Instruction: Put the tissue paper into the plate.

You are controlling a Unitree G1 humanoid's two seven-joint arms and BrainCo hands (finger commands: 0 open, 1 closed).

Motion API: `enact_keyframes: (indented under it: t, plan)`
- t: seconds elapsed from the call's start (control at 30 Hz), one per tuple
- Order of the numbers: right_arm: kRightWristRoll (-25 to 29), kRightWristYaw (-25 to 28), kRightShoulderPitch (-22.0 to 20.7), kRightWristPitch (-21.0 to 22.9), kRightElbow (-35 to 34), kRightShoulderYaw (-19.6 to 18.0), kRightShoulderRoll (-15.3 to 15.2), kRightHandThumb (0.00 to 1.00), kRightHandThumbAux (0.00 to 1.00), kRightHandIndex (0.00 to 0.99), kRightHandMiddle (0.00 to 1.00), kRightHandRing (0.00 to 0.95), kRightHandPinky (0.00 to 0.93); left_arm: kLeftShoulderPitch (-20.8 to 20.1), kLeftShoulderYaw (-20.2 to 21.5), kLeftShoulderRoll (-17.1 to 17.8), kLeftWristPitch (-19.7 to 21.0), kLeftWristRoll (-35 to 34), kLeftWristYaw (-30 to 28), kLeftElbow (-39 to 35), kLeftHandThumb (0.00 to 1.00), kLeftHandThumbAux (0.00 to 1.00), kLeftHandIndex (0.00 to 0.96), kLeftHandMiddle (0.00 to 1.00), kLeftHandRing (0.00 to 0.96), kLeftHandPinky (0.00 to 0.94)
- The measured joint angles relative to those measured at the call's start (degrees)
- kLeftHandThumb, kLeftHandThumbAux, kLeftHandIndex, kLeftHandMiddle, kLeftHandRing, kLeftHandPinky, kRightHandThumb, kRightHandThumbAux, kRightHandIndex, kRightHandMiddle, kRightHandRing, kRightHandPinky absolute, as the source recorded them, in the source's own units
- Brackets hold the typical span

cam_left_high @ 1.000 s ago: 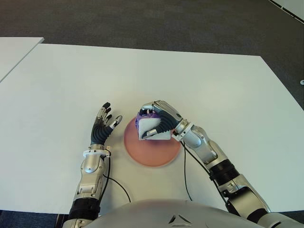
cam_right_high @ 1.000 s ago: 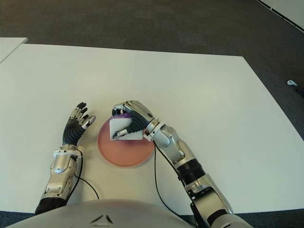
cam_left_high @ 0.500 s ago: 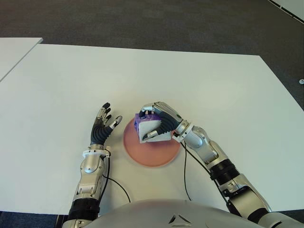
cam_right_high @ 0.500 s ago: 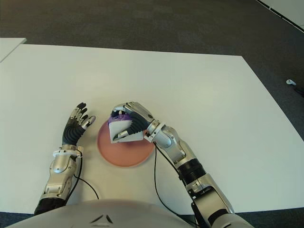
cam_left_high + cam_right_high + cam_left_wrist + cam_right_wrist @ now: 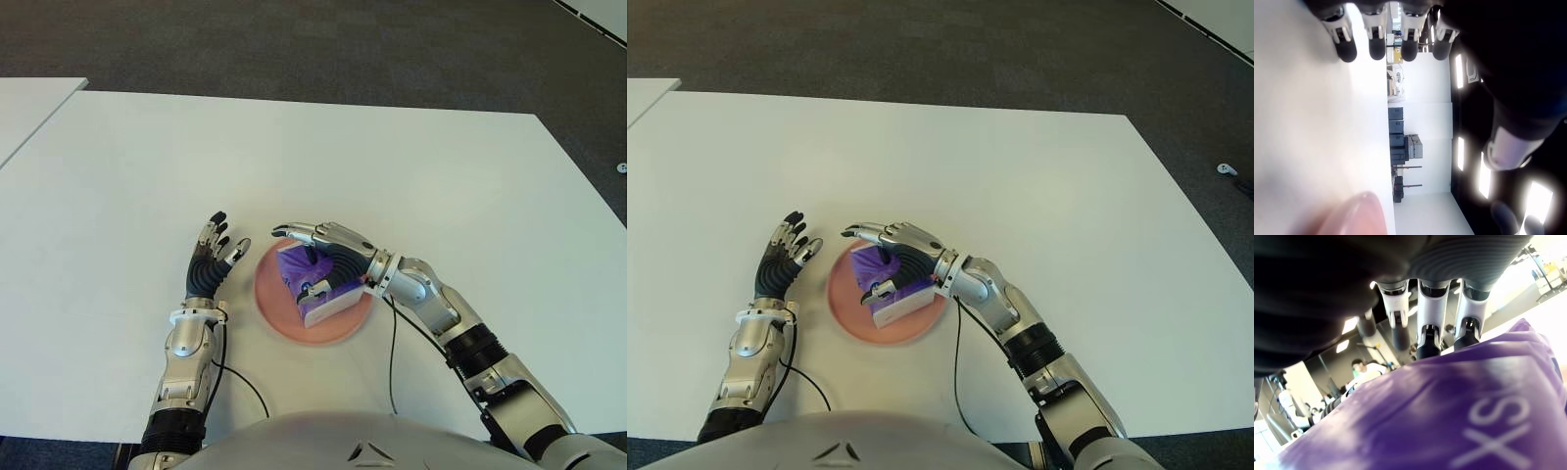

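Fingers (image 5: 299, 232) of the right hand (image 5: 328, 257) stretch apart above the purple tissue pack (image 5: 312, 284), which lies in the pink plate (image 5: 274, 311).

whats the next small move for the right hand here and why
Probably lift the right hand up and back, clear of the plate. The tissue pack already lies inside the plate, and the fingers are spread over it rather than wrapped around it, so only a clean withdrawal that doesn't nudge the pack seems left. The left hand shows open beside the plate's left.
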Motion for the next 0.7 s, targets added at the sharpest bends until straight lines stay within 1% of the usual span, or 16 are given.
enact_keyframes:
  t: [0.1, 0.4, 0.53, 0.7]
  plan:
    - [0.19, 1.65, 0.04, 0.81, -1.2, 0.0, -0.44, 0.039, 0.371, 0.009, 0.029, 0.004, 0.0, -0.02, -0.01, 0.0, 0.0, -0.03, 0.0, 0.01, 0.0, 0.644, 0.0, 0.0, 0.0, 0.0]
    - [1.77, 6.66, 0.61, 3.01, -5.17, -0.07, -2.0, 0.032, 0.343, 0.0, 0.001, 0.0, 0.0, -0.05, -0.02, 0.0, -0.02, -0.03, 0.0, 0.02, 0.0, 0.643, 0.001, 0.0, 0.0, 0.0]
    - [3.62, 8.98, 0.72, 3.13, -6.07, -0.13, -2.89, 0.019, 0.332, 0.0, 0.0, 0.0, 0.0, -0.04, -0.01, 0.0, -0.11, -0.03, 0.0, 0.07, 0.0, 0.644, 0.002, 0.0, 0.0, 0.0]
    - [5.87, 10.04, 0.96, 3.12, -6.25, -0.69, -3.11, 0.003, 0.312, 0.0, 0.0, 0.0, 0.0, -0.08, -0.02, 0.0, -0.3, -0.05, 0.0, 0.24, 0.0, 0.646, 0.001, 0.0, 0.0, 0.0]
